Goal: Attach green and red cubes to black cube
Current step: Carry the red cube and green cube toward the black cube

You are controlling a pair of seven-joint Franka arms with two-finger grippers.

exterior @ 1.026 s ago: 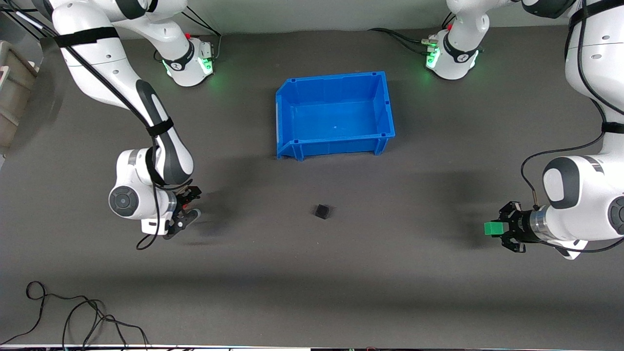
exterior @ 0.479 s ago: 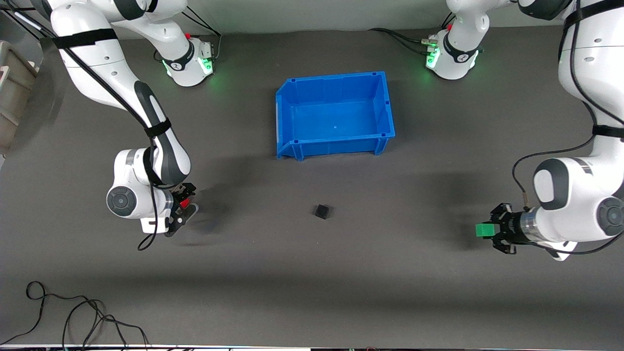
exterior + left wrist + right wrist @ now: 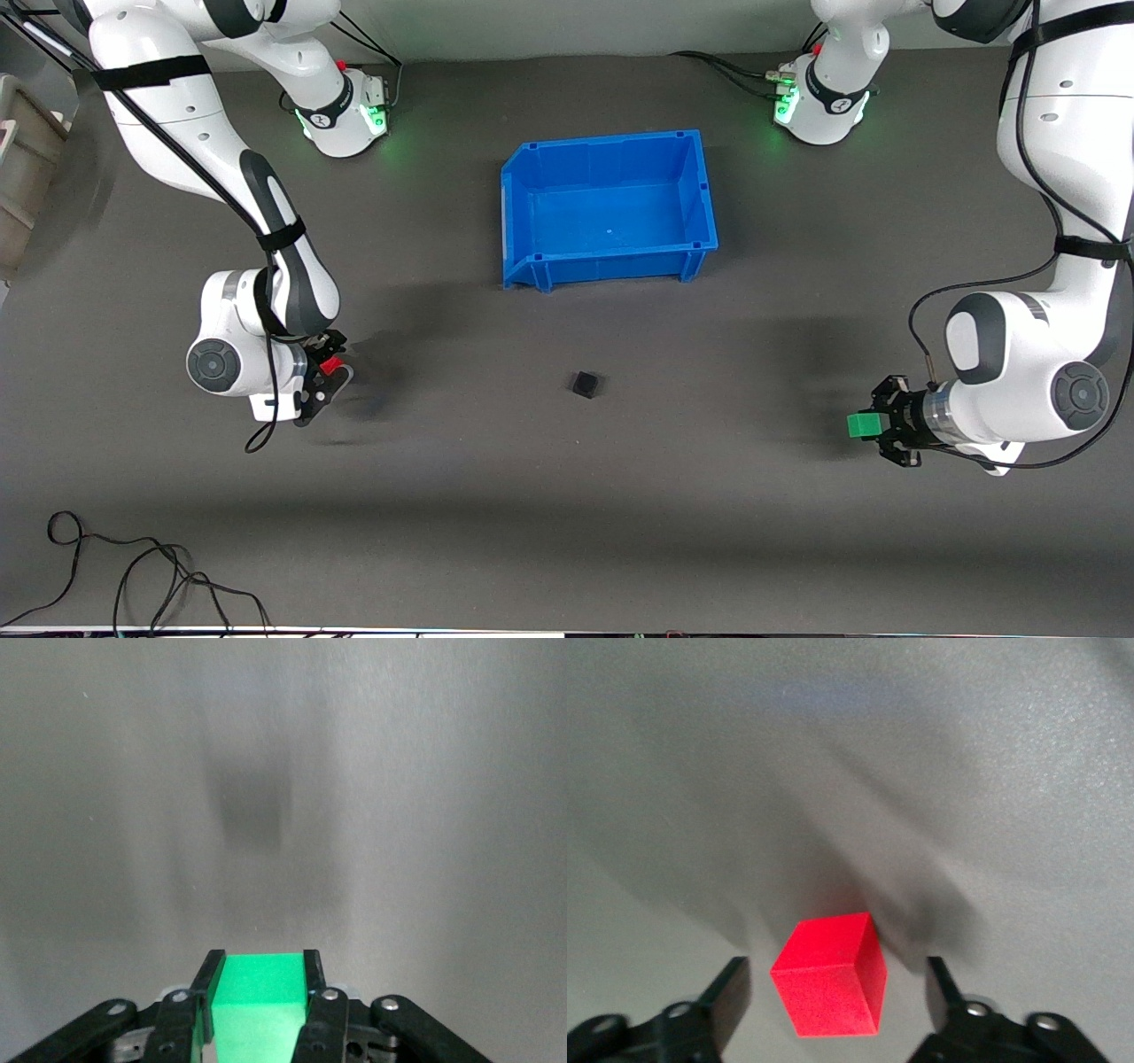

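The green cube [image 3: 858, 427] [image 3: 261, 992] is up off the table, clamped between the fingers of my left gripper [image 3: 873, 424] [image 3: 261, 962], which is shut on it near the left arm's end of the table. The red cube [image 3: 331, 364] [image 3: 830, 976] lies on the table toward the right arm's end. My right gripper [image 3: 337, 361] [image 3: 834, 974] is low around it, open, with a gap between each finger and the cube, which sits turned at an angle to them. The black cube [image 3: 584, 384] rests alone on the table between the two grippers.
A blue bin [image 3: 611, 264] stands farther from the front camera than the black cube. Loose black cables [image 3: 133, 576] lie near the front edge at the right arm's end. A beige box [image 3: 22, 168] sits at that end's table edge.
My left gripper has carried the green cube toward the middle of the table. The right gripper has shifted a little and now straddles the red cube.
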